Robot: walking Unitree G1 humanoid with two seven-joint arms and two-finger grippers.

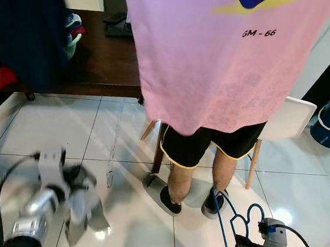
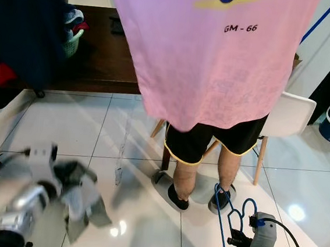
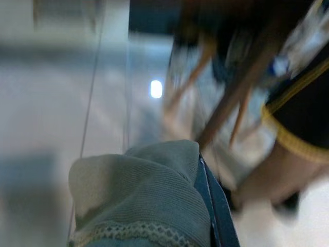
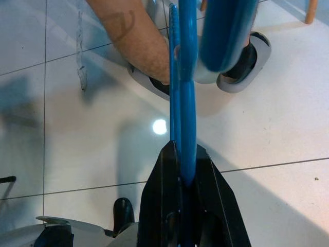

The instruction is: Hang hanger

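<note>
Head cameras look down; wrist cameras sit close.

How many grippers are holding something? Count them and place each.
2. The right gripper is shut on the blue hanger, low at the right. The left gripper holds a grey-green garment, low at the left.

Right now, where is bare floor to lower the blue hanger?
Bare tiles lie between the left gripper with its grey garment and the person's feet, and right of the white chair. Crowded: around the feet, where the right gripper holds the blue hanger.
</note>
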